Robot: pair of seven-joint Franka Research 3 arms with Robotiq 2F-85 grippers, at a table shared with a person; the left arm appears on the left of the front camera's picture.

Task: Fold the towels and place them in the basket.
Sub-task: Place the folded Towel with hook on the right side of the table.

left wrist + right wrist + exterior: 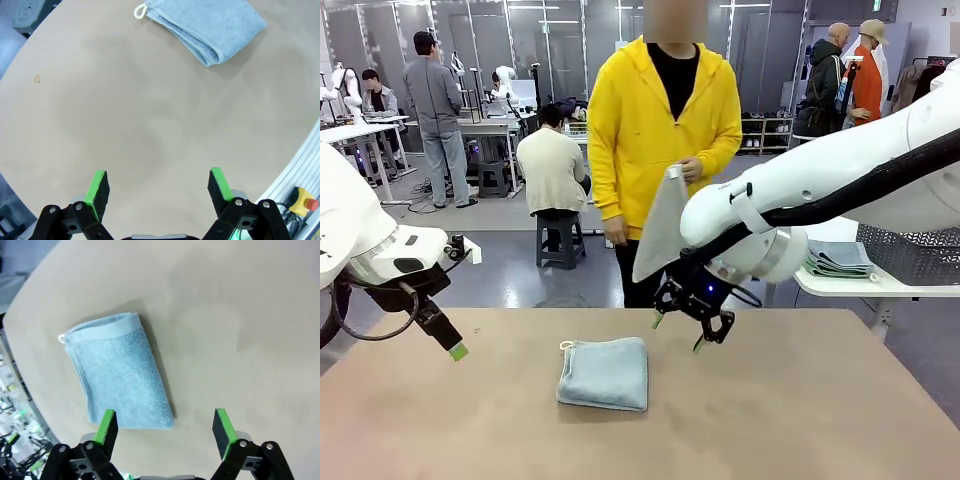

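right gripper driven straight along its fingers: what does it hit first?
Likely an edge of the folded light blue towel, or bare table just beside it. The open right gripper aims down at that border. Depth is unclear.

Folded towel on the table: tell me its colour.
Light blue towel, white corner loop; clearest in the right wrist view.

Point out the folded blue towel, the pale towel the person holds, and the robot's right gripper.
blue towel (605, 373), front view, middle of its top fold.
pale towel (660, 235), front view, middle of the hanging cloth.
right gripper (678, 333), front view, midway between its fingertips.
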